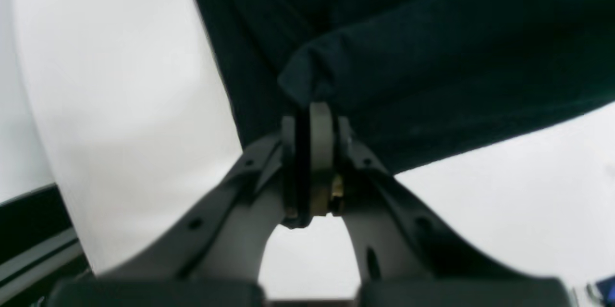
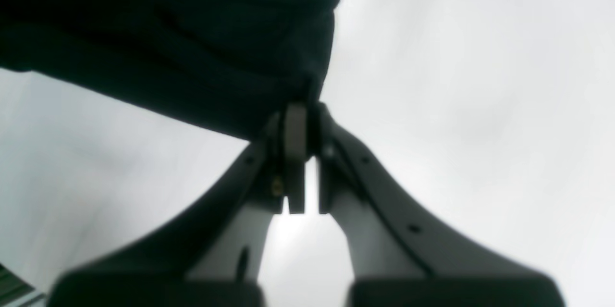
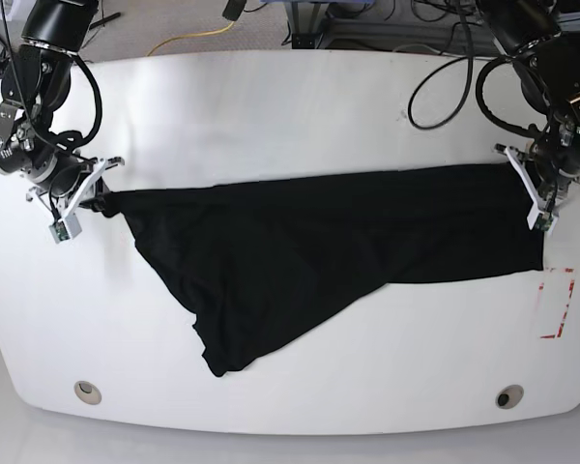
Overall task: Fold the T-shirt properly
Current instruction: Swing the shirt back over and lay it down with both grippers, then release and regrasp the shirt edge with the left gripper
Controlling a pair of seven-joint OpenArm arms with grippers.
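Observation:
The black T-shirt (image 3: 309, 251) lies plain side up on the white table (image 3: 290, 106), pulled into a long band from left to right. One lobe of it trails toward the front left (image 3: 222, 353). My left gripper (image 3: 534, 190) at the table's right side is shut on the cloth's right edge; in the left wrist view its jaws (image 1: 314, 110) pinch a fold of the T-shirt (image 1: 408, 57). At the table's left side, my right gripper (image 3: 101, 201) is shut on the cloth's left tip, and the right wrist view shows that grip (image 2: 300, 107) on the T-shirt (image 2: 192, 42).
A red-outlined rectangle (image 3: 558, 304) is marked on the table near the front right. Two round holes (image 3: 87, 391) (image 3: 507, 397) sit near the front edge. Cables (image 3: 445, 58) run behind the table's back edge.

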